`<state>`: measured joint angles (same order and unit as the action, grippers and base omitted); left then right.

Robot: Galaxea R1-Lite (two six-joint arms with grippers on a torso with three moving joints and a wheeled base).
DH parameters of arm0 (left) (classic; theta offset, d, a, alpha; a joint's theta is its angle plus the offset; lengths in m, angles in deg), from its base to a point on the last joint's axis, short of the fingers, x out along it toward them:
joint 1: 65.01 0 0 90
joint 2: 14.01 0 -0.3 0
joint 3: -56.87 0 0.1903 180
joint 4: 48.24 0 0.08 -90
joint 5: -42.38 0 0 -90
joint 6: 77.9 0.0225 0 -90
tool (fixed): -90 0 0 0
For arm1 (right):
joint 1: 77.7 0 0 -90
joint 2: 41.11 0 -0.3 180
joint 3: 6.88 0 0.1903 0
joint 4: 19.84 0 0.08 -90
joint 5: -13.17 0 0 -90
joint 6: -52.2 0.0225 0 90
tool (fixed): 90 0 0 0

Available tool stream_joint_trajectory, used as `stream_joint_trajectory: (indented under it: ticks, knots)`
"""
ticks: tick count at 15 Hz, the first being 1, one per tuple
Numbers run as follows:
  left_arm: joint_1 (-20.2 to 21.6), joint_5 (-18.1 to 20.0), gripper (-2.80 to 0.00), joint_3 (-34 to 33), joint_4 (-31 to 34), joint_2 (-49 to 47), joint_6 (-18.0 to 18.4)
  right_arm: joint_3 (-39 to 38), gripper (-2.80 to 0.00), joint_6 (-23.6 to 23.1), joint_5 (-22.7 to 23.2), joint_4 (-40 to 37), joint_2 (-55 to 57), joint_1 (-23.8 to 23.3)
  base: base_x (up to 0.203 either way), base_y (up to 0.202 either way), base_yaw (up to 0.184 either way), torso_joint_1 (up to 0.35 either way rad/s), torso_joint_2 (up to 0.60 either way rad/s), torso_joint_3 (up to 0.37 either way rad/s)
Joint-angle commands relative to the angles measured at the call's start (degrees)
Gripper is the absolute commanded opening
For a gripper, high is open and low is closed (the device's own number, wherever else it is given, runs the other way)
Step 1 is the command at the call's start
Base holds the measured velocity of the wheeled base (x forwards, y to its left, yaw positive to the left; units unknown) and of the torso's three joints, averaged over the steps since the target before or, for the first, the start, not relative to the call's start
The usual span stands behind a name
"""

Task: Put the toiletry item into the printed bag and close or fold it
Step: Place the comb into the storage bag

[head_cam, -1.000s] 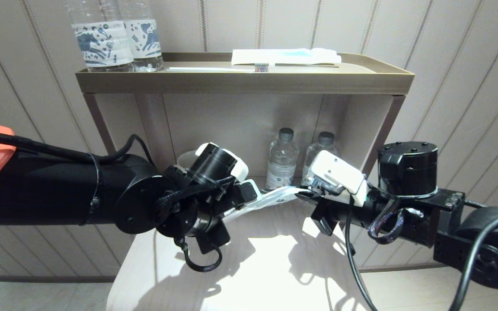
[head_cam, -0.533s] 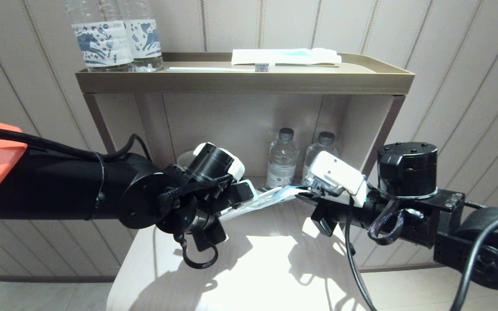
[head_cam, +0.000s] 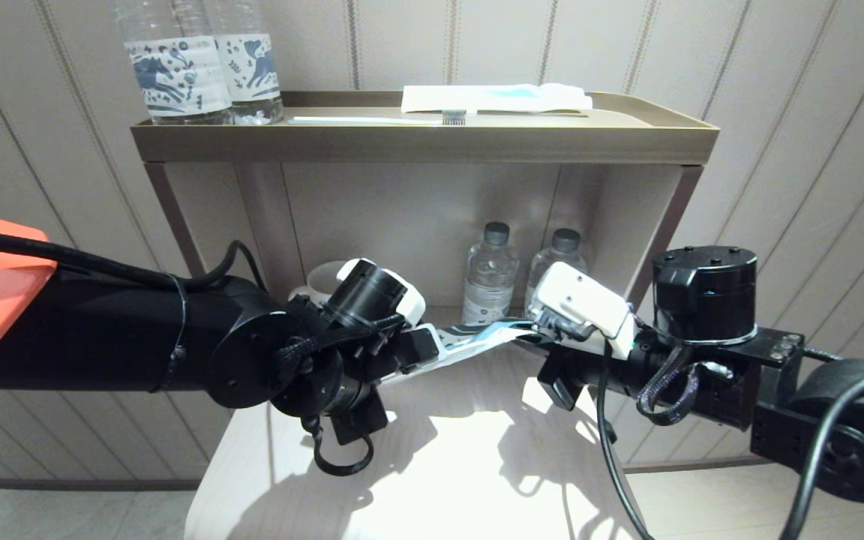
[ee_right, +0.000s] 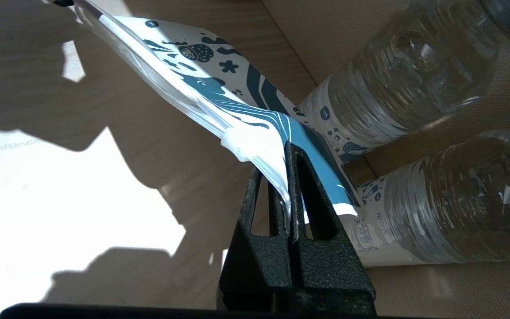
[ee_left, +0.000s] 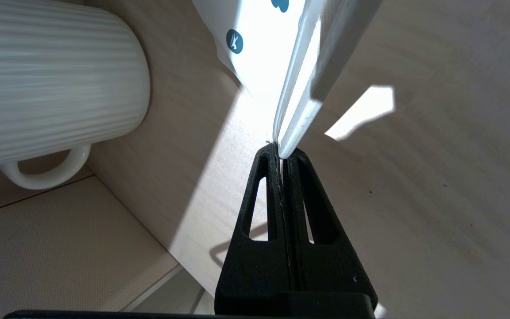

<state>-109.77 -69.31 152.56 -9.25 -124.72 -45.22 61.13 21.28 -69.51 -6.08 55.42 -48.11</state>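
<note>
the printed bag, a flat white pouch with dark-blue print, hangs stretched in the air just above the pale wooden worktop, held at its two ends between both arms in front of an open shelf unit. the left gripper has its black jaws closed tight on the bag's plain white end, near a ribbed white mug, while the right gripper has its jaws closed on the printed end, just beside two clear water bottles. on top of the shelf unit, well apart from the bag, lie a toothbrush and a white-and-blue packet, beside two more bottles with blue labels.
</note>
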Motion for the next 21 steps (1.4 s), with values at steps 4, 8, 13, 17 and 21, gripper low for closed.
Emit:
stream_joint_trajectory:
  ticks: [4, 8, 13, 17, 21]
  knots:
    - [0.3, -2.0, -2.80, -0.6, 0.5, 0.1, 1.5, -0.2, -2.80, -0.3, 0.1, 0.2, -0.2, 0.0, 0.000, 0.000, 0.000, 0.000, 0.00, 0.000]
    - [0.9, -2.2, -2.80, -0.5, 0.5, -0.5, 2.8, -0.2, -2.80, -0.2, 0.1, 0.2, -0.2, 0.0, 0.000, 0.000, 0.000, 0.000, 0.00, 0.000]
    - [0.8, -2.1, -2.80, 0.1, 0.1, -0.3, 3.5, 0.1, -2.80, -0.2, 0.1, 0.2, -0.3, 0.1, 0.000, 0.000, 0.000, 0.000, 0.00, 0.000]
    - [0.8, -2.1, -2.80, 2.1, 0.2, -0.7, 4.0, -0.2, -2.80, -0.2, 0.1, 0.2, -0.7, 0.8, 0.000, 0.000, 0.000, 0.000, 0.00, 0.000]
    - [0.8, -2.2, -2.80, 3.3, 0.7, 1.0, 6.2, -0.4, -2.80, 0.3, 0.2, 0.0, -0.9, 2.5, 0.000, 0.000, 0.000, 0.000, 0.00, 0.000]
